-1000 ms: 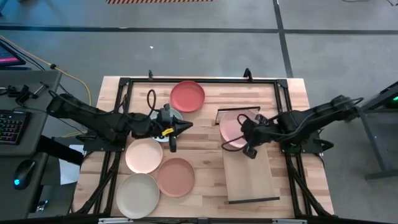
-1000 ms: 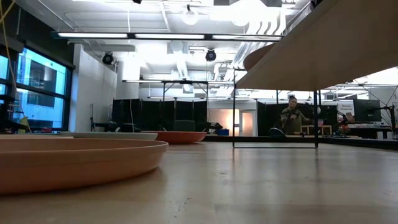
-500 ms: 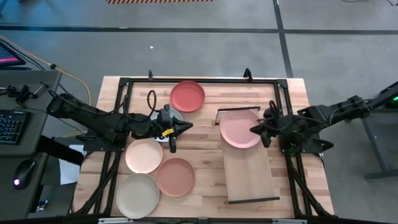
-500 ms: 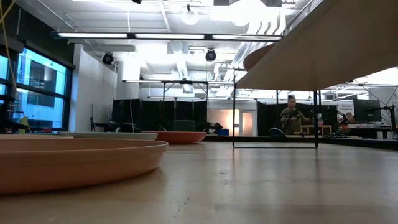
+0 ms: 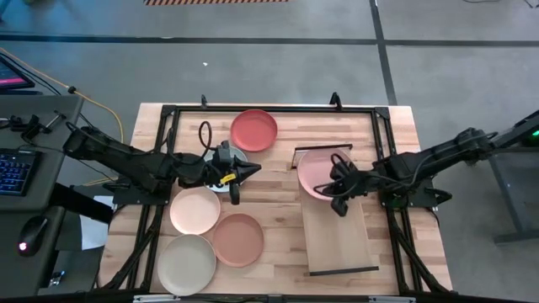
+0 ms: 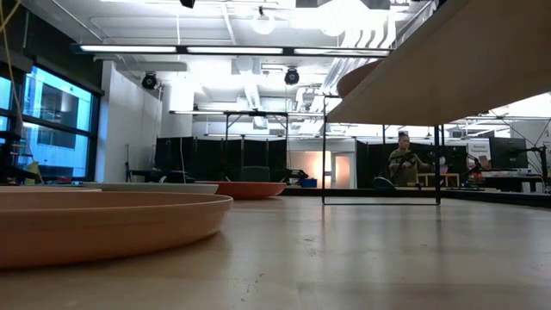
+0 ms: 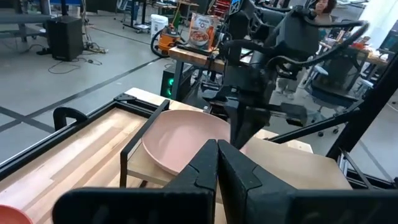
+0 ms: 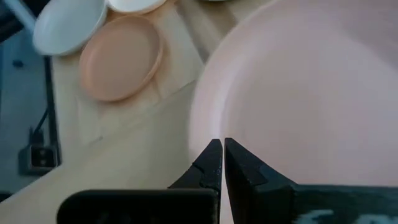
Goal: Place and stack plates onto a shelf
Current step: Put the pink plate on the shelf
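The pink plate [image 5: 313,172] lies flat on the far end of the light-wood shelf [image 5: 337,240]. My right gripper [image 5: 337,192] is shut and stands over the plate's near-right rim [image 8: 208,118]. My left gripper [image 5: 249,172] is shut and waits mid-table, pointing at the shelf. A pale blue-grey plate [image 5: 237,157] is mostly hidden under its wrist. On the tabletop lie the red plate [image 5: 253,130], the peach plate [image 5: 195,210], the terracotta plate [image 5: 237,240] and the sage-cream plate [image 5: 186,263]. My right gripper comes at the pink plate's near-right rim [image 7: 214,124] from above, slanting in from the table's right, with its fingers shut. The fingertips [image 8: 214,155] stand right at the rim, and I cannot tell whether they touch it. The plate rests flat on the shelf.
Dark metal rails [image 5: 322,149] close the shelf's far end and its near end [image 5: 341,271]. The shelf's near half is bare. A black frame [image 5: 168,114] runs around the tabletop. A person [image 6: 401,160] stands in the room far behind the table.
My right gripper drew back toward the table's right edge, off the pink plate, then came back left over the plate's near-right rim. The pink plate stayed on the shelf's far end.
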### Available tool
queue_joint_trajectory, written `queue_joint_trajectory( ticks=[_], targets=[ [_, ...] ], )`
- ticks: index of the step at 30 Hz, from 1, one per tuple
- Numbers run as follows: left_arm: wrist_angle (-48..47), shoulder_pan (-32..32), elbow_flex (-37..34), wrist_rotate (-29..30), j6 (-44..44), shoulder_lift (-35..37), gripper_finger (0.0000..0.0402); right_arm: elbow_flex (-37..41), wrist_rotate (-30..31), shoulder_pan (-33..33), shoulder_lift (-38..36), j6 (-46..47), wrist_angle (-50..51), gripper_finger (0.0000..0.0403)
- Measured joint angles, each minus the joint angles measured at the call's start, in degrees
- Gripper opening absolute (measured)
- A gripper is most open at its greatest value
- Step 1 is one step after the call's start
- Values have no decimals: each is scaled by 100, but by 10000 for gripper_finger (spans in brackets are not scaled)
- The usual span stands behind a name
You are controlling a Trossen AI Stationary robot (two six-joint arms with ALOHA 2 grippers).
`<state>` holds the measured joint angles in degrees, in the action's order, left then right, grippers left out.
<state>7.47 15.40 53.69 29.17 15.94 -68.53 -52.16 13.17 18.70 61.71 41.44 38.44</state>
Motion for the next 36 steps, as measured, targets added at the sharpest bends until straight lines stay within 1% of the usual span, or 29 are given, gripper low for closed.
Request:
queue_joint_trajectory(
  ticks=[5,12,16,24,36],
  targets=[
    [-1,0,0,0,0,-2,0,-28,-20,0,16,-36,72,0],
    [-3,0,0,0,0,-2,0,-28,-45,0,16,55,491,0],
    [-32,0,0,-1,0,-2,0,-28,-337,16,16,-76,599,0],
    [-62,0,0,0,-2,-2,0,-28,-380,55,16,-137,854,0],
    [-61,0,0,0,-2,-2,0,-28,-763,58,16,-254,917,0]
  ],
)
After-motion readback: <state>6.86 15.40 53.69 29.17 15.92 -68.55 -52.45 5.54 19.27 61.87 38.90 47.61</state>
